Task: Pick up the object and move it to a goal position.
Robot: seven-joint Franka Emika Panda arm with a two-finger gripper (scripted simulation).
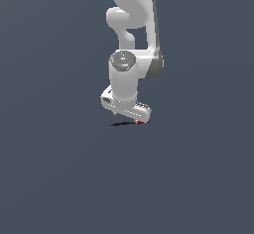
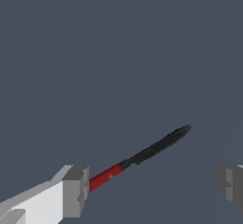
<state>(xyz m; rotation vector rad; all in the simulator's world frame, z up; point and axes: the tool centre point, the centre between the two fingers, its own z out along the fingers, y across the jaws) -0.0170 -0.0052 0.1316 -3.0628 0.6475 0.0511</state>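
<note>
One plain, dark slate-grey floor point(image 1: 59, 178) fills both views, flat and unmarked. Over it, in the exterior view, stands the white, glossy, jointed robot arm point(image 1: 133, 25), coming down from the upper edge through a thick elbow with a grey side panel to an upright cylindrical wrist topped by a grey round cap. Below the wrist sits the white two-fingered gripper point(image 1: 130, 117), its hand body slanted and held low, close above the floor.

The wrist view shows the gripper point(image 2: 153, 186) released: its jaws stand wide apart, one grey-tipped white finger point(image 2: 71, 192) on one side of the picture and the grey tip of the other finger at the far edge, with bare floor between them.

Smallest is the thin, flat, stick-like object point(image 2: 140, 158), one half red and the other black, serrated and narrowing to a point. It lies on the floor under the gripper, between the jaws but far off-centre: its red end runs right beside the inner face of the one finger, whether touching it I cannot tell, while the black tip points out toward the middle of the gap, well apart from the other finger. In the exterior view a red speck point(image 1: 140, 122) of it shows beneath the hand, with the black half sticking out to the left.
</note>
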